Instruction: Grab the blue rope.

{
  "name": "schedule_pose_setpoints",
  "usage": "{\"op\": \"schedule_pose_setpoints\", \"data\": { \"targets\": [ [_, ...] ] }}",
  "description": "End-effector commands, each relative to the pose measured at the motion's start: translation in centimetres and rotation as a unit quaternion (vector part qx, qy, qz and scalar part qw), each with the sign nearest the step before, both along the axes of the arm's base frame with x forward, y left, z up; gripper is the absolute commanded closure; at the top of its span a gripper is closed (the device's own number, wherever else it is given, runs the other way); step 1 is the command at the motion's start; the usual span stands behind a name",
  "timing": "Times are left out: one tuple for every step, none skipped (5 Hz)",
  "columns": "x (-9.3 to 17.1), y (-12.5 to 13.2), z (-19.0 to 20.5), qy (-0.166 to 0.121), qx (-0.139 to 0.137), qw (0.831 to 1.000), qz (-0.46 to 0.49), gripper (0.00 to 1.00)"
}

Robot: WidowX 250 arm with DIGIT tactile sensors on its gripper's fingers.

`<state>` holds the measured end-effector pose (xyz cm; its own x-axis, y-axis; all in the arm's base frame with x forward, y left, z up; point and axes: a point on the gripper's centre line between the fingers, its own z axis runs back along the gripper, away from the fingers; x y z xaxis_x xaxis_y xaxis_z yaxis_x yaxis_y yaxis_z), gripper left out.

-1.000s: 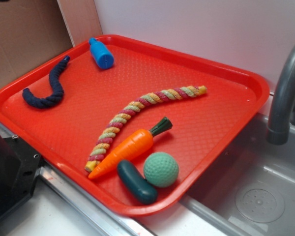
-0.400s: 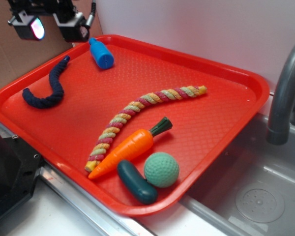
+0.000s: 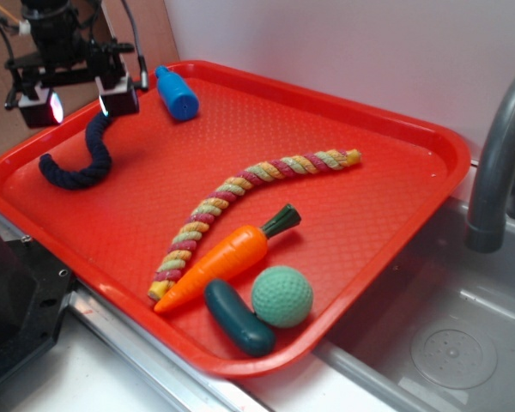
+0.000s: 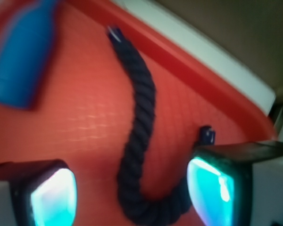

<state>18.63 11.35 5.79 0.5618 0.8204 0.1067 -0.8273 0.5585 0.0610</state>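
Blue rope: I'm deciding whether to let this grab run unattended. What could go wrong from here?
The blue rope curves, so the open gripper might close on only a thin section and let it slip. It lies near the tray rim, which a finger may hit. The blue bottle toy sits close and could get nudged.

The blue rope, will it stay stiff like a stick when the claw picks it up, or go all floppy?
Probably floppy. The blue rope is twisted fabric and already lies in a curve on the red tray, so its ends would likely droop. Its rough twists should give the open claw good grip, so slipping seems unlikely. It looks light and will hardly roll.
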Motion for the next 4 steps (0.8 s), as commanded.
{"op": "schedule_pose_setpoints", "data": {
  "targets": [
    [0.9,3.0,-2.1,-0.030,-0.001,1.000,0.007,0.00],
    [1.4,2.4,-3.1,-0.049,-0.011,0.999,-0.013,0.00],
    [1.8,1.4,-4.3,-0.035,-0.009,0.999,-0.033,0.00],
    [0.9,1.3,-4.8,-0.024,-0.012,0.999,-0.037,1.00]
  ]
}}
